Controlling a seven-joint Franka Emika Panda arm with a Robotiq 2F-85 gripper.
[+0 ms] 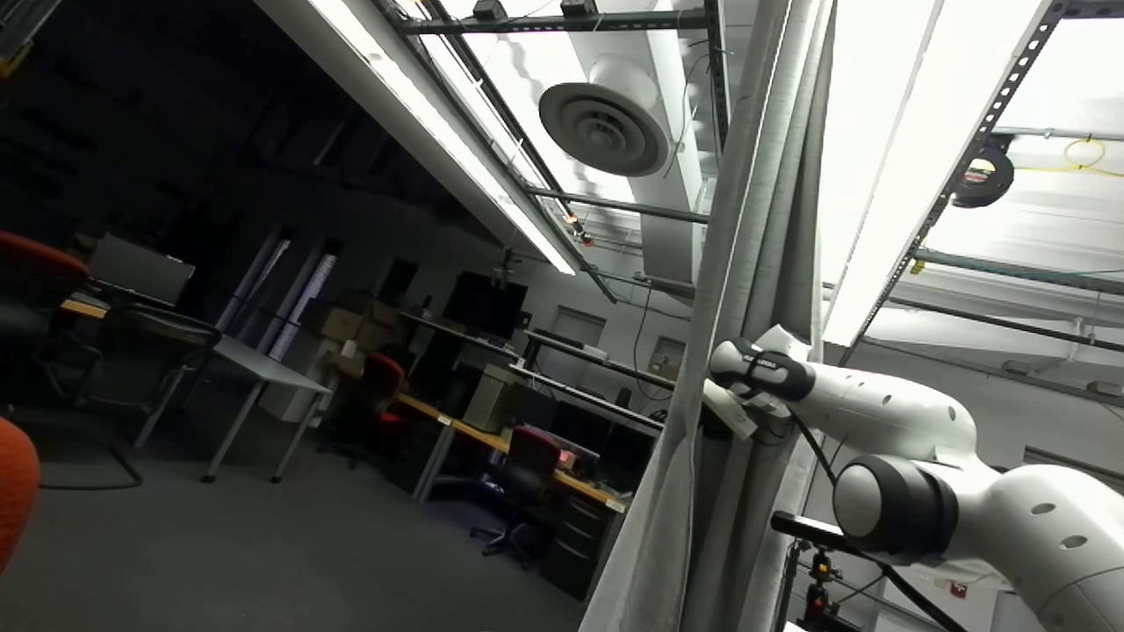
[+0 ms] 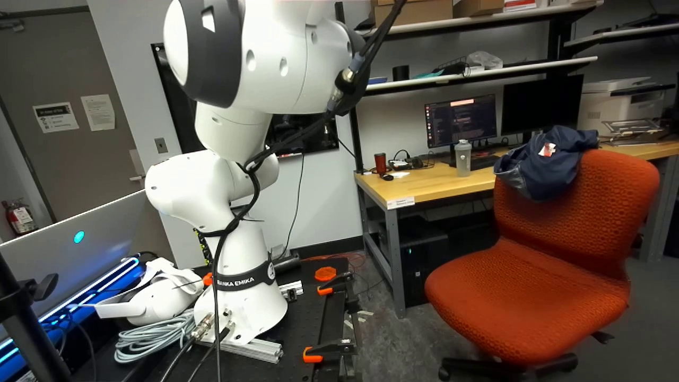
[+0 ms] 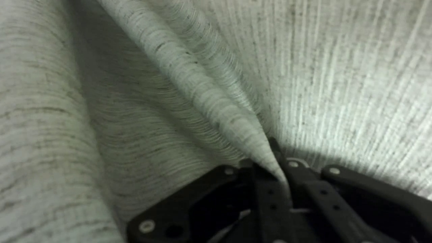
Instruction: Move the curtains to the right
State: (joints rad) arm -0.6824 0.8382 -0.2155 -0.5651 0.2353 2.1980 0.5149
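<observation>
Pale grey, finely ribbed fabric curtains (image 1: 764,228) hang gathered in long folds at the outer end of the white, jointed robot arm (image 1: 887,412) in an exterior view. Wrist view: weave is dark-flecked; one slim fold tapers into the black two-finger gripper (image 3: 270,165), pinched between its narrowed fingers.

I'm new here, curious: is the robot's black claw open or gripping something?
Black two-fingered gripper: closed, holding a fold of the pale grey ribbed fabric curtain.
</observation>
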